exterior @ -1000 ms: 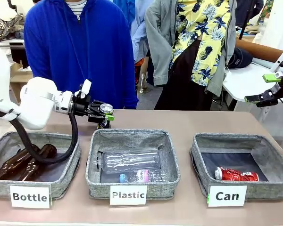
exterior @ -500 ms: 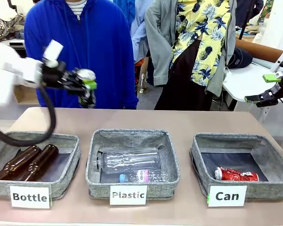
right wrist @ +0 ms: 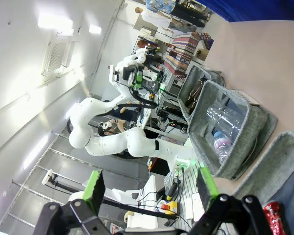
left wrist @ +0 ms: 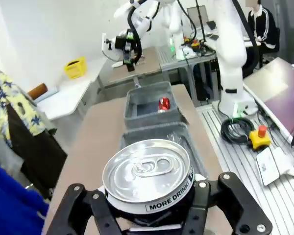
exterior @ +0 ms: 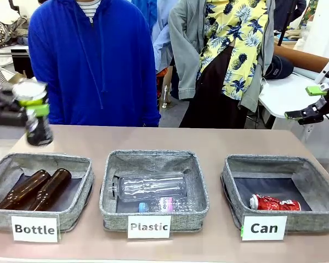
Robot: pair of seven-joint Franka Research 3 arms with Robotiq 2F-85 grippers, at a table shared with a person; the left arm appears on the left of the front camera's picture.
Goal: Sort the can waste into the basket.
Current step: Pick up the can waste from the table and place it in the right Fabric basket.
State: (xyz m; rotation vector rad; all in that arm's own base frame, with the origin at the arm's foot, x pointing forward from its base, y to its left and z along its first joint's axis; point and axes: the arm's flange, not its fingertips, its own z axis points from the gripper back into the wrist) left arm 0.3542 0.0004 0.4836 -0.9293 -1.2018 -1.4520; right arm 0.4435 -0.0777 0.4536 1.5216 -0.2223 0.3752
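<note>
Front, left wrist and right wrist views of a 3-bin sorting bench. The left gripper (exterior: 33, 112), at the far left above the table's edge, is clamped on the dark can (exterior: 37, 123), its green pad pressed to the can's upper body just under the silver top. The dark can's long axis runs close to vertical in the front view, top up and tilted slightly; in the left wrist view the silver lid with its pull tab faces the camera, and the axis lies roughly across the way the gripper points, with the jaws closed on either side of the can's body. The basket (exterior: 318, 213) labelled "Can" stands at the far right of the row of 3, well apart from the held can, with the "Bottle" bin (exterior: 0, 213) and the "Plastic" bin (exterior: 200, 205) between. The coming move therefore appears to be a long carry rightward across both other bins. 1 crushed red can (exterior: 274, 204) already lies on its side in the basket, long axis left to right, just behind the near wall. The right gripper (exterior: 312, 104) hangs high at the far right with its fingers apart and nothing between them; it is the nearer arm to the basket, yet the left arm holds the can
</note>
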